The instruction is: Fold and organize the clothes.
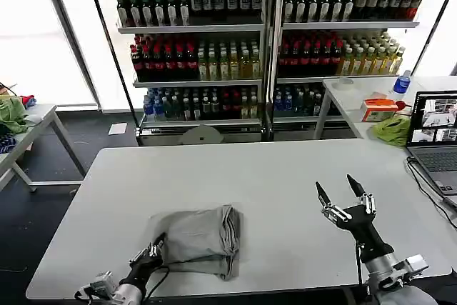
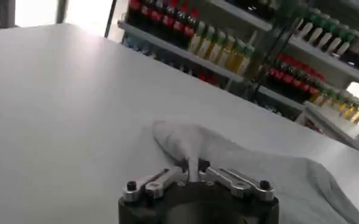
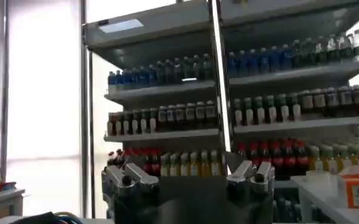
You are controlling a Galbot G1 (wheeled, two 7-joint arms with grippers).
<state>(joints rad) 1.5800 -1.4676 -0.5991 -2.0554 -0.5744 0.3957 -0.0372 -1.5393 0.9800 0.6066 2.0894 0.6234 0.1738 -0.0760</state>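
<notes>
A light grey shirt [image 1: 196, 239] lies folded into a small bundle on the white table [image 1: 257, 176], near its front edge left of centre. My left gripper [image 1: 156, 245] is at the bundle's front left corner, shut on a pinch of the grey cloth [image 2: 190, 165]; the rest of the shirt [image 2: 277, 170] spreads beyond the fingers. My right gripper [image 1: 343, 191] is raised above the table's right side, open, fingers pointing level forward and holding nothing. In the right wrist view it faces the drink shelves with its jaws wide apart.
A laptop [image 1: 435, 133] with cables sits at the table's right edge. A side table at the right carries a lime-green cloth [image 1: 391, 131], an orange box and a bottle. Drink shelves [image 1: 264, 41] stand behind. Another table with cloths [image 1: 11, 116] stands far left.
</notes>
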